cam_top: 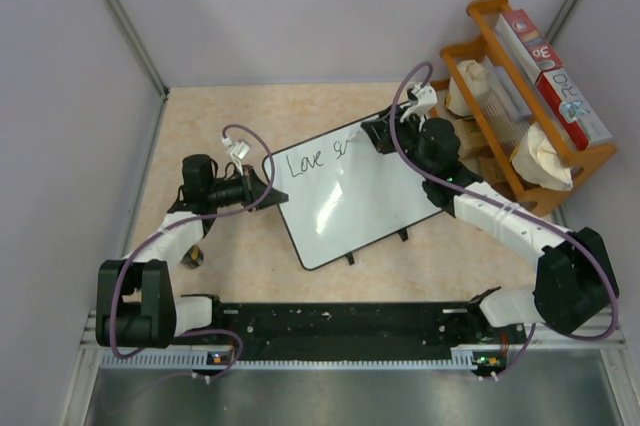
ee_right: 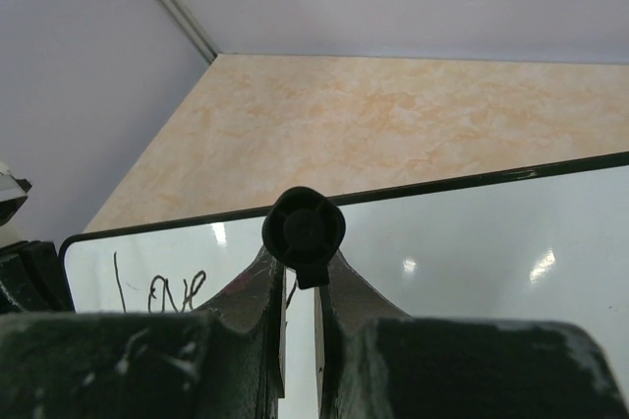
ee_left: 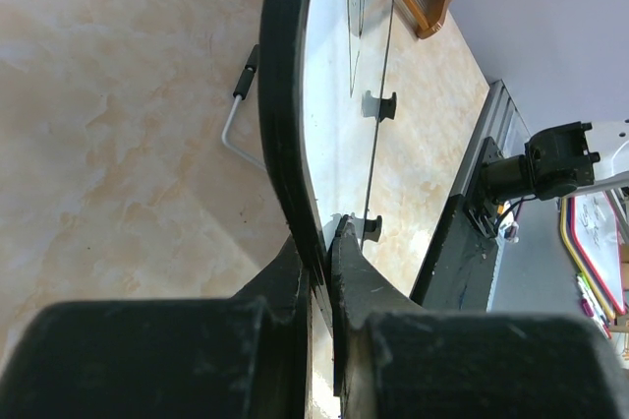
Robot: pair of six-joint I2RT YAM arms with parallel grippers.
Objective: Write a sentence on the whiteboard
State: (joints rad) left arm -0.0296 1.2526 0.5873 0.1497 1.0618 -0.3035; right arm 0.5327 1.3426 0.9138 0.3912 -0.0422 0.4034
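The whiteboard (cam_top: 345,196) lies tilted on the table, with "Love" and the start of another word written in black near its far edge. My left gripper (cam_top: 262,186) is shut on the board's left black frame; in the left wrist view the frame (ee_left: 285,124) runs between the fingers. My right gripper (cam_top: 385,134) is over the board's far edge, shut on a black marker (ee_right: 304,229) held pointing down at the board (ee_right: 472,242). The marker's tip is hidden; the writing (ee_right: 167,291) sits left of it.
An orange wooden rack (cam_top: 520,96) holding boxes and bags stands at the far right, close behind my right arm. A metal wire stand (ee_left: 236,114) shows under the board. Grey walls enclose the table. The black rail (cam_top: 340,321) lies along the near edge.
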